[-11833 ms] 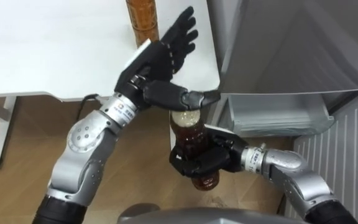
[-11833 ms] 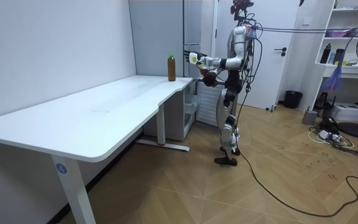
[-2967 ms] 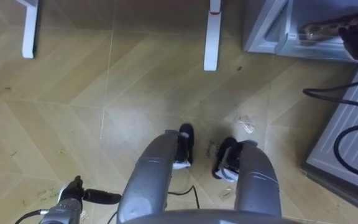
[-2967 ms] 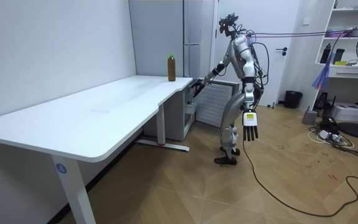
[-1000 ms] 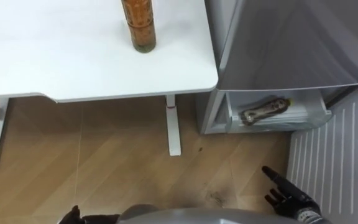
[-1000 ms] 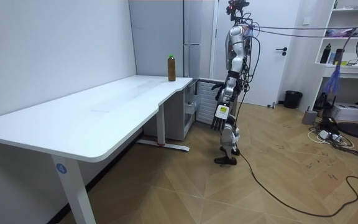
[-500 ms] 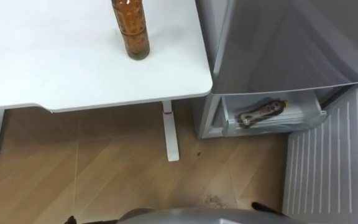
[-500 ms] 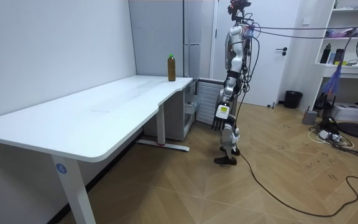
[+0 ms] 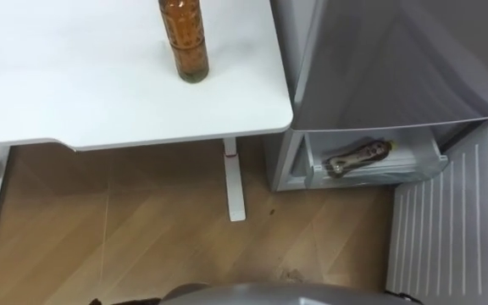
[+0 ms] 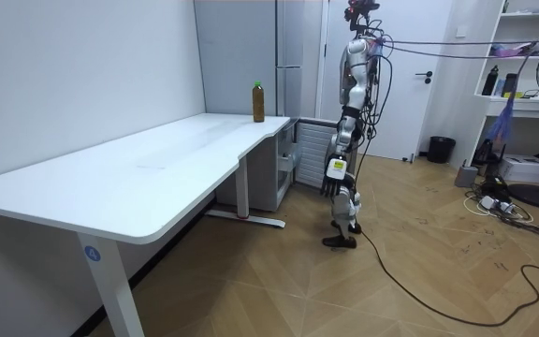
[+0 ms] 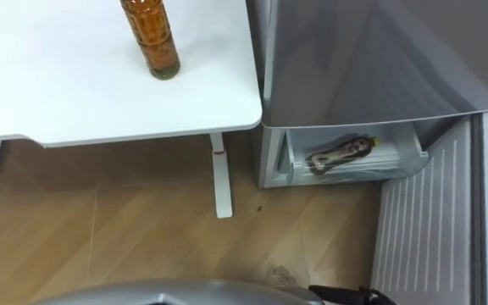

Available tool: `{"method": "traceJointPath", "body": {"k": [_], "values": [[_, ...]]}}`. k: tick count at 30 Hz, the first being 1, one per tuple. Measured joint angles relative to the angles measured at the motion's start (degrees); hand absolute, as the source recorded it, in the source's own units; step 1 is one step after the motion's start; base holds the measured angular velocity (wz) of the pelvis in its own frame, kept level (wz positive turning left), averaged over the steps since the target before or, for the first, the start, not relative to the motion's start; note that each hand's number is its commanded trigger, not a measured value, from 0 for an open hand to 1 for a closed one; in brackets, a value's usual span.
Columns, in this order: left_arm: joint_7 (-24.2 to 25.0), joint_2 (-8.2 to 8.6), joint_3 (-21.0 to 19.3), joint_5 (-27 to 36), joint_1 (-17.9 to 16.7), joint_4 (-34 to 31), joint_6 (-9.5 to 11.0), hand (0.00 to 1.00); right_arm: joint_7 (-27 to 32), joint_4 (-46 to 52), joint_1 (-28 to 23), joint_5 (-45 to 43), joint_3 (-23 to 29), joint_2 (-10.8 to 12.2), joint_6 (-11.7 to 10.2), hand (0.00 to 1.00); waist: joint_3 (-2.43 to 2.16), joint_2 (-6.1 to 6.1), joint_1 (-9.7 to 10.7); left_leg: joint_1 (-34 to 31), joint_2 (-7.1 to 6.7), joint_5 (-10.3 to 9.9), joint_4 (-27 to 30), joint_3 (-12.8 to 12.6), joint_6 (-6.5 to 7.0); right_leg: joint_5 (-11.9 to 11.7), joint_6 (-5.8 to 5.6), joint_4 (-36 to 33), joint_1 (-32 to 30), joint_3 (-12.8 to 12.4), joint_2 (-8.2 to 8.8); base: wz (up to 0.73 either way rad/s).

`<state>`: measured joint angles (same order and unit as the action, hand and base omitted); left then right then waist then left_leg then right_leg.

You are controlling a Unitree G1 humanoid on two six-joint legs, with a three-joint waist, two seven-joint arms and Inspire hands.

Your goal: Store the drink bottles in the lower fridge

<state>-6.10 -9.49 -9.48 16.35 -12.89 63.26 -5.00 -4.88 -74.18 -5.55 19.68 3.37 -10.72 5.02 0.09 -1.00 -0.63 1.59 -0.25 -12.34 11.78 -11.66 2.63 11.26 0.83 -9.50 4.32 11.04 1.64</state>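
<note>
An amber drink bottle (image 9: 185, 42) stands upright near the far right edge of the white table (image 9: 74, 93); it also shows as a brown bottle (image 10: 258, 101) in the room view. A second drink bottle (image 9: 358, 157) lies on its side in the fridge's lower drawer (image 9: 413, 165), which stands open. I stand upright in front of the fridge. My left hand (image 10: 331, 180) hangs by my thigh with straight fingers, holding nothing. A dark sliver of my right hand (image 11: 350, 295) lies straight and empty along the bottom edge, well below the drawer.
The grey fridge body (image 9: 396, 59) stands right of the table. Its open lower door (image 9: 447, 229) reaches towards me on the right. A white table leg (image 9: 234, 178) stands on the wooden floor (image 9: 142, 220) left of the drawer.
My right hand has sunk from the lower right of the eye view to its bottom edge. The view has shifted slightly. Both bottles stay where they were.
</note>
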Motion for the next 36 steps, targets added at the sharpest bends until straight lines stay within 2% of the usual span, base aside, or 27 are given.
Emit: {"method": "traceJointPath", "body": {"k": [3,5,9,11,15,18,20,22,26,31,34,36], "values": [[-0.57,0.42,-0.68,2.23,0.17,-0.18,0.0,0.0,0.34,0.0,0.03,-0.02,-0.43,0.02,0.03,0.0,0.03,0.02,-0.06,0.54,-0.1,-0.01,-0.19,0.2,0.0,0.02,-0.05,0.54,0.82,-0.03,0.01,0.03],[-1.24,1.09,-3.52,4.57,0.8,-0.26,0.0,0.0,0.42,0.06,0.09,-1.39,-0.38,0.02,0.01,0.0,0.09,0.17,-0.46,1.02,-0.13,-0.02,-0.48,0.24,-0.01,0.0,-0.08,0.67,1.23,-0.02,-0.02,0.0],[-3.7,1.24,-6.0,8.62,2.17,-2.06,0.07,0.0,0.47,0.1,-0.01,-2.0,-0.3,-0.01,-0.04,0.0,0.2,0.31,-1.4,1.88,-0.23,-0.06,-1.13,0.73,-0.09,0.0,-0.08,0.7,1.65,-0.11,-0.09,-0.04],[-6.05,1.23,-7.18,10.08,1.9,-4.27,0.16,0.0,0.57,0.11,-0.01,-2.36,-0.33,-0.03,-0.06,0.0,0.28,0.17,-1.53,2.17,-0.27,-0.06,-1.18,1.02,-0.09,0.01,-0.08,0.7,2.03,-0.1,-0.1,0.0],[-12.19,1.25,-9.51,10.9,0.24,-15.8,0.31,0.0,1.14,0.62,-0.27,-3.2,-0.36,-0.02,-0.03,0.0,0.2,0.19,-1.65,2.11,-0.41,-0.06,-1.18,1.48,-0.08,0.01,-0.08,0.74,2.2,0.0,-0.18,0.03],[-16.03,1.3,-10.09,10.55,-0.05,-23.88,2.06,0.0,1.25,1.3,-1.38,-3.97,-0.28,-0.04,-0.4,0.0,0.18,0.21,-2.74,2.22,-0.46,-0.08,-1.33,1.58,-0.06,0.0,-0.08,0.75,2.45,-0.19,-0.43,0.0],[-19.33,2.14,-11.0,10.37,-0.44,-29.4,3.21,0.0,1.26,1.42,-1.34,-4.83,-0.27,-0.02,-0.93,0.0,0.16,0.23,-2.78,1.97,-0.51,-0.12,-0.99,1.91,0.01,0.0,-0.09,0.71,2.57,0.1,-0.44,0.0],[-23.34,2.27,-10.83,7.04,-0.41,-33.77,5.48,0.0,1.71,1.41,-1.86,-5.03,-0.24,0.04,-1.91,0.0,0.1,0.34,-2.72,2.13,-0.56,-0.12,-0.94,2.51,0.01,-0.02,-0.1,0.69,3.04,0.46,-0.5,0.09],[-28.41,2.32,-10.84,2.23,-0.43,-41.16,8.23,0.0,2.29,1.9,-2.53,-4.97,-0.3,0.13,-3.91,0.0,-0.01,0.68,-2.91,2.19,-0.52,-0.12,-0.92,3.01,-0.01,-0.02,-0.1,0.73,2.68,0.73,-0.56,0.03],[-32.71,2.34,-10.41,-0.53,-0.56,-53.42,10.98,0.0,2.21,1.86,-2.54,-4.73,-0.5,0.51,-4.92,0.0,-0.07,0.64,-2.83,2.22,-0.55,-0.09,-0.85,3.29,-0.04,-0.02,-0.1,0.75,2.66,0.59,-0.57,0.02],[-33.37,2.31,-10.07,-4.77,-0.18,-57.46,12.48,0.0,2.23,1.49,-2.54,-4.87,-0.52,0.67,-5.21,0.0,-0.08,0.66,-2.75,2.44,-0.58,-0.09,-0.92,3.27,-0.04,-0.02,-0.1,0.75,2.69,0.59,-0.59,-0.03],[-33.4,2.29,-9.66,-4.96,-0.1,-60.09,12.51,0.0,2.22,1.01,-2.52,-4.82,-0.53,0.81,-5.47,0.0,-0.05,0.66,-2.53,2.42,-0.6,-0.09,-0.93,3.53,-0.04,-0.02,-0.09,0.76,2.74,0.74,-0.61,0.0]]}}
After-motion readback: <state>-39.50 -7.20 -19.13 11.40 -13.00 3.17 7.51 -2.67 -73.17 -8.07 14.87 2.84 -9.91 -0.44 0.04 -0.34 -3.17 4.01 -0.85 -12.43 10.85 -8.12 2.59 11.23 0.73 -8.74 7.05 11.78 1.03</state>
